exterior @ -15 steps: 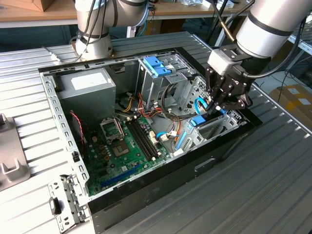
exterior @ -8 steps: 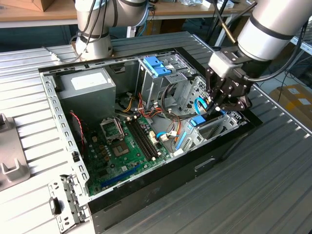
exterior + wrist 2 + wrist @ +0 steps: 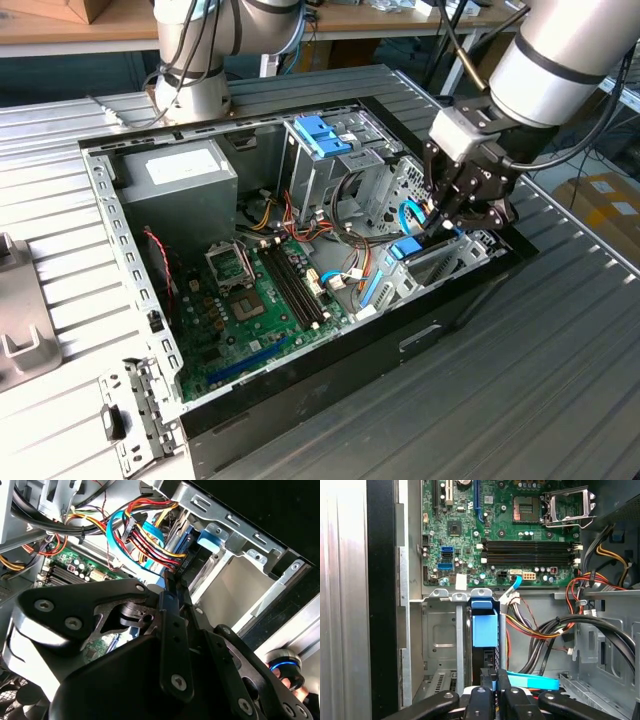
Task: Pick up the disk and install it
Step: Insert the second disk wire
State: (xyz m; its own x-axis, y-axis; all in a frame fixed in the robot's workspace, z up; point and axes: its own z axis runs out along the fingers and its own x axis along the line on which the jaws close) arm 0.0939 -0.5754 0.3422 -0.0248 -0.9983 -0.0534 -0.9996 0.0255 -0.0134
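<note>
Ribbed metal bench (image 3: 560,380) holds an open computer case (image 3: 300,400) | motherboard (image 3: 250,300) at the exterior view's left | disk (image 3: 484,630) stands on edge in its bay beside the cables (image 3: 540,630) | gripper (image 3: 452,215) at right, fingers narrowed on the disk's end | risk, judged: snagged cables or a tilted disk jamming in the bay.

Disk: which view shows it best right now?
First wrist view. The disk stands edge-on in its bay, blue rail facing the camera, the claw at its end. The exterior view gives a small blue patch; the second wrist view a blue tab behind cables.
</note>
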